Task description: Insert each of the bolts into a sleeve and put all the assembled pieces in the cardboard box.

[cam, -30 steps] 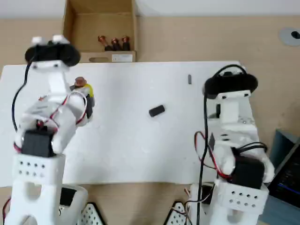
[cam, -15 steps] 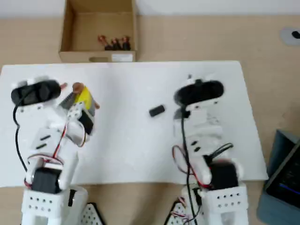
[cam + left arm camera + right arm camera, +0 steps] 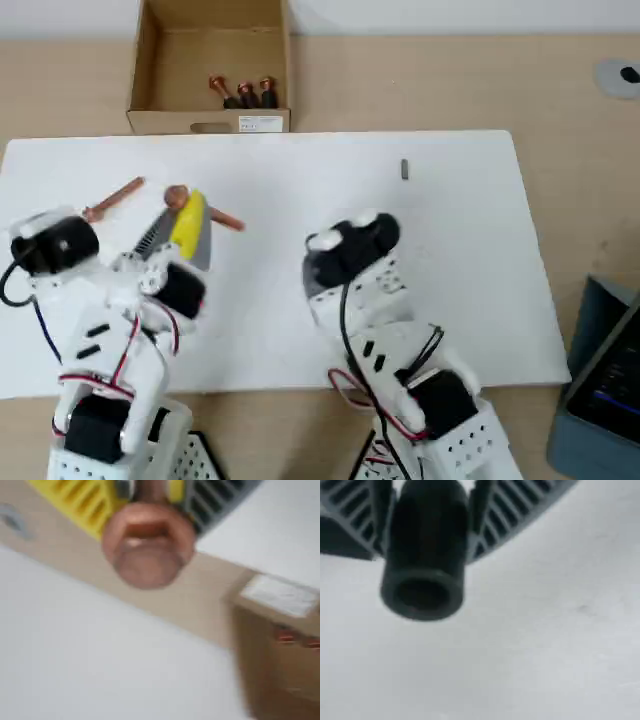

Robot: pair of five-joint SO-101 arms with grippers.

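Grips a copper bolt [image 3: 176,195] in the left pincer [image 3: 178,212], clenched, the shank pressed between yellow finger [image 3: 75,502] and grey finger [image 3: 220,497]. Clamps a black sleeve [image 3: 425,565] in the right pincer [image 3: 427,500], open bore toward the wrist camera, white mat [image 3: 460,260] below.

Beyond the left pincer, well apart: cardboard box [image 3: 135,70], open on top, three assembled pieces [image 3: 240,92] inside by the near wall. On this wall outside, a white label [image 3: 261,123], print too small to read.

Near the left pincer, flat on the mat: a loose bolt [image 3: 113,199] on the outer side. Between the two pincers, bare mat. Well beyond the right pincer, near the mat's far edge, a small dark piece [image 3: 404,169]. Around the mat, tan table [image 3: 420,85].
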